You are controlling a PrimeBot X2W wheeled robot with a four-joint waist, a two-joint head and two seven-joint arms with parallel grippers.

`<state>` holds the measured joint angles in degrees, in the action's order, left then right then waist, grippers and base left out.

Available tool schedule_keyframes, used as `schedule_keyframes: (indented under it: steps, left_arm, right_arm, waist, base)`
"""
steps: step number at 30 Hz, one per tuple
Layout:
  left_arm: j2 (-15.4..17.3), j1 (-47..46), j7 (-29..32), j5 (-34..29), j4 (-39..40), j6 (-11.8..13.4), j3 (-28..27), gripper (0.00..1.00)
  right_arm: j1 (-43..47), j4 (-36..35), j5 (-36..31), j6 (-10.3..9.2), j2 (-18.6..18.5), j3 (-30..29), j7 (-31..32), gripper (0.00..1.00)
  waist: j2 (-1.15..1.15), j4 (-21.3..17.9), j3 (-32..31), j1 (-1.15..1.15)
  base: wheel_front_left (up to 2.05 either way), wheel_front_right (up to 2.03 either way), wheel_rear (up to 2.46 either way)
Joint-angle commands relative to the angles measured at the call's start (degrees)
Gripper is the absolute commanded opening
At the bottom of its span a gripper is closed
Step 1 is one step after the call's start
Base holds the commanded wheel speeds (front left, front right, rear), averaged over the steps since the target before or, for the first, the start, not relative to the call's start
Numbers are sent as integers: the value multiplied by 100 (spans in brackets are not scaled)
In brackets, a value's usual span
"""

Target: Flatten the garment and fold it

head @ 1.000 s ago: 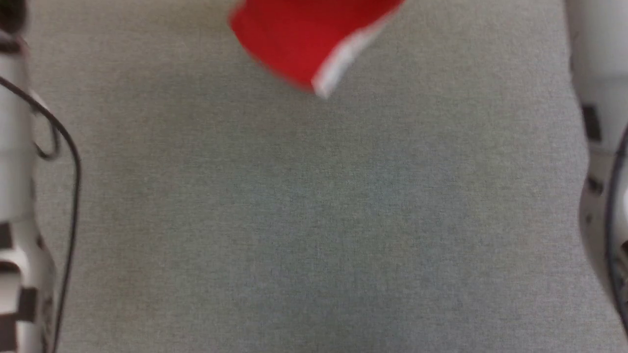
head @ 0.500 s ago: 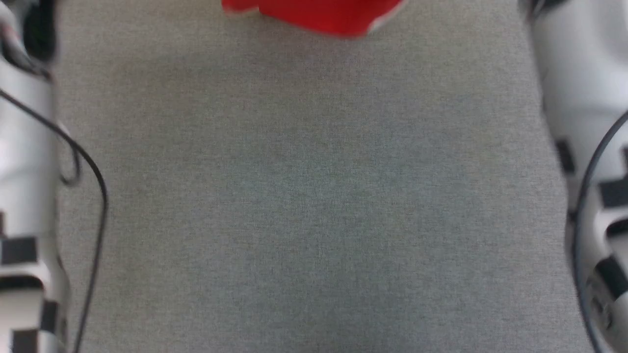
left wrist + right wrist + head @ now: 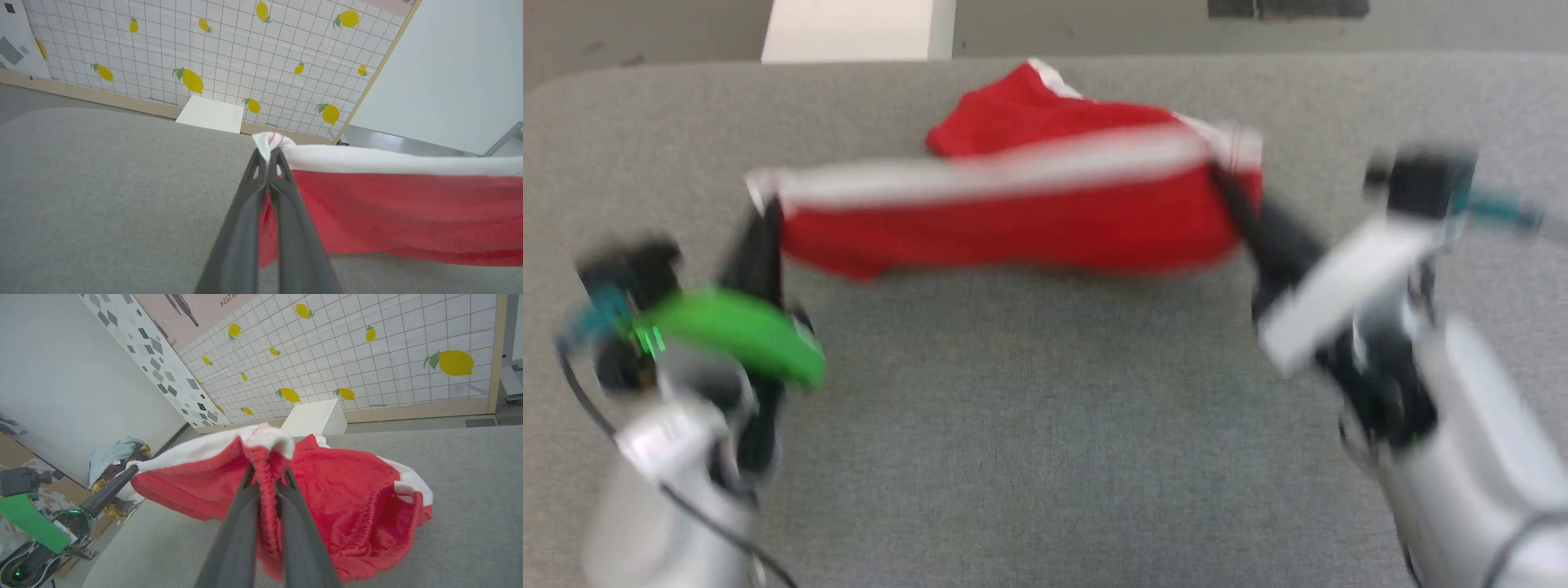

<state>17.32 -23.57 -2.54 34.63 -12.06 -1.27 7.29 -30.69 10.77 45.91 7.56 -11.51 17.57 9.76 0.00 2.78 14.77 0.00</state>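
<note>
Head cam has tilted up vs 0.5 s ago: L gripper & R gripper now in frame, each clenched on a white-trimmed end of the garment, stretched left-right over far table; prob. ready to lay flat.

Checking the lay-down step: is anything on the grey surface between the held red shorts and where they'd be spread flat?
Nothing visible does. The left gripper and right gripper are each shut on one end of the garment, stretching it over the grey surface. No object shows on the surface below or in front of it.
</note>
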Motion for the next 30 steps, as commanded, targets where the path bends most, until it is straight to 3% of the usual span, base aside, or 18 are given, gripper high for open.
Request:
schedule_keyframes:
  steps: [1,6,13,19,24,30]
  left_arm:
    - [-85,480,59,88,198,117,12,0]
    - [-173,1859,462,163,738,466,171,0]
    - [-216,3270,1003,268,1177,1075,208,0]
    - [-219,4047,1253,384,1718,1472,82,0]
    - [-84,3842,1373,314,2108,1478,99,0]
    - [111,2359,1706,156,1851,1104,386,0]
  right_arm:
    - [510,-219,110,-8,-140,8,153,0]
    - [2077,-784,286,-8,-374,-55,661,0]
    - [3491,-1169,-122,-8,-667,70,1664,0]
    - [4231,-1519,-136,-8,-510,-222,2685,0]
    - [4291,-1881,-410,-8,-201,-698,2852,0]
    - [4076,-2153,-648,-8,113,-1132,2922,0]
  waist:
    - [0,-28,-418,0]
    - [0,-7,-699,0]
    - [0,-32,-1080,0]
    - [0,-63,-1273,0]
    - [0,-126,-1197,0]
    - [0,-285,-818,0]
  base:
    - [0,0,0]
    - [0,0,0]
    - [0,0,0]
    - [0,0,0]
    - [0,0,0]
    - [0,0,0]
